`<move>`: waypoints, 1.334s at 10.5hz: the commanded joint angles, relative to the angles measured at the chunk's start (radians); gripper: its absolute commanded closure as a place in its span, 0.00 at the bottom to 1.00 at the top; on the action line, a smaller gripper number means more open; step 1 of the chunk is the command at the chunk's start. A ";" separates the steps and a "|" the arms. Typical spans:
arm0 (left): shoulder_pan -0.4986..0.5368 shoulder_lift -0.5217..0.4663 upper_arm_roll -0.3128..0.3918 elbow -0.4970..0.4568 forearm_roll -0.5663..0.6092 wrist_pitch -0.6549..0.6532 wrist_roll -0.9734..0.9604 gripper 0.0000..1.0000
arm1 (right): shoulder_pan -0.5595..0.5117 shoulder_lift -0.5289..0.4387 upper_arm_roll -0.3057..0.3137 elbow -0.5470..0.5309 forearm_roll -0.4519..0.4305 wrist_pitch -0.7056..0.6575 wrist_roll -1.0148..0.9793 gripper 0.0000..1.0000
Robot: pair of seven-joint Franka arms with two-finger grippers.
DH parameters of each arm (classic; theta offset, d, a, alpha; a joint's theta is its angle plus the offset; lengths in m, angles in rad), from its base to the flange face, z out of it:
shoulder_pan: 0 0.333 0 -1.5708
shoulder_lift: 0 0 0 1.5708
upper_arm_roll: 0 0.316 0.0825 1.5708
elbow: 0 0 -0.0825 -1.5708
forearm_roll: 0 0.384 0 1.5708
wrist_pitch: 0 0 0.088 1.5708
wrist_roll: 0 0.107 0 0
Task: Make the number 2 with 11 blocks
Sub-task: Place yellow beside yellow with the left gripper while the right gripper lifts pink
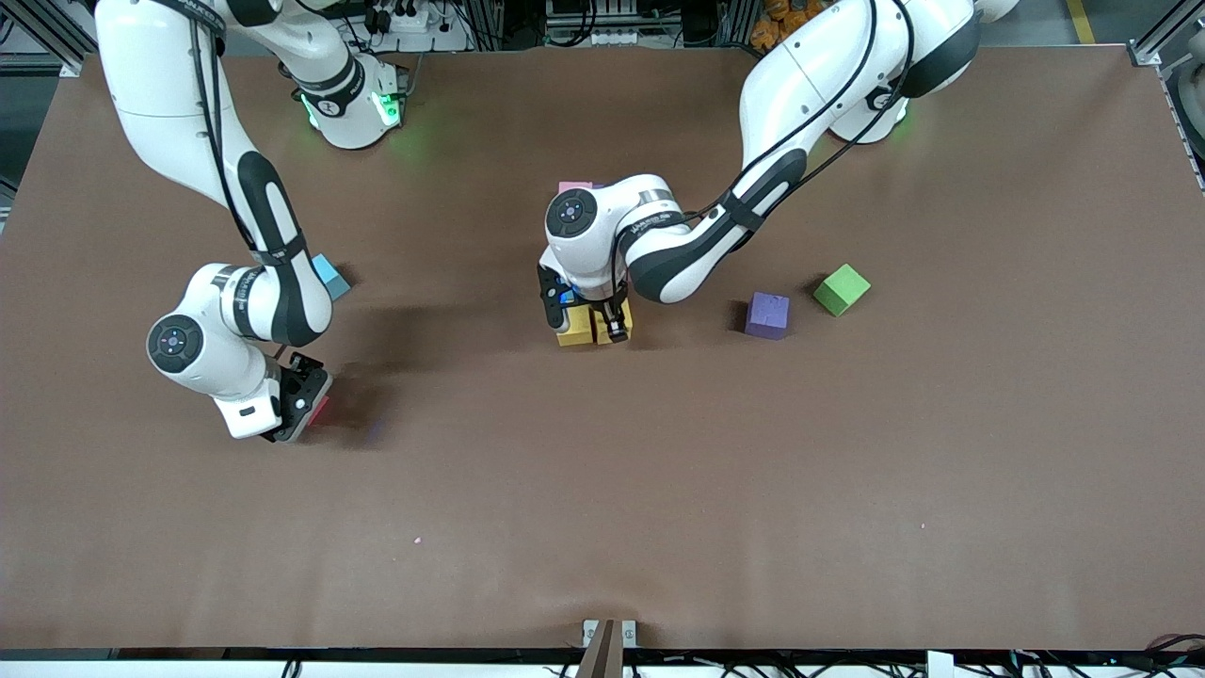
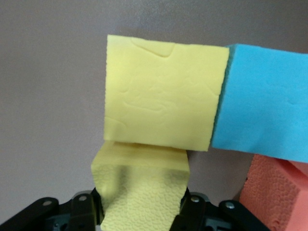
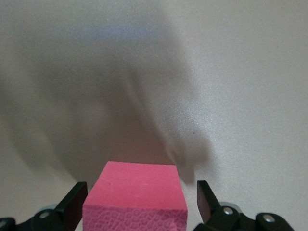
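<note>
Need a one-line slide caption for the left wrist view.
Left gripper shut on a yellow block, beside another yellow block and a blue block.

My left gripper (image 1: 603, 325) pinches one block (image 2: 142, 192) — another block (image 2: 163, 98) just beside it.

Brown table (image 1: 602, 490) w/ scattered foam cubes.
On it: two yellow cubes (image 1: 576, 327) side by side mid-table, purple cube (image 1: 767, 314) & green cube (image 1: 841, 289) toward left arm's end, light blue cube (image 1: 330, 275) & pink cube (image 3: 135, 197) toward right arm's end.
</note>
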 commanded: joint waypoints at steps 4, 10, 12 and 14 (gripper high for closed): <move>-0.054 0.056 0.038 0.036 0.011 0.054 0.024 0.75 | -0.023 -0.014 0.010 -0.005 0.024 -0.025 -0.032 0.00; -0.049 0.023 0.042 0.036 0.001 0.054 0.013 0.00 | -0.034 -0.023 0.009 -0.007 0.022 -0.068 -0.035 0.00; -0.031 -0.010 0.040 0.033 -0.024 0.046 0.016 0.00 | -0.051 -0.025 0.009 -0.007 0.022 -0.076 -0.061 0.00; -0.023 -0.042 0.037 0.030 -0.041 0.013 0.019 0.00 | -0.049 -0.025 0.009 -0.007 0.022 -0.077 -0.061 0.00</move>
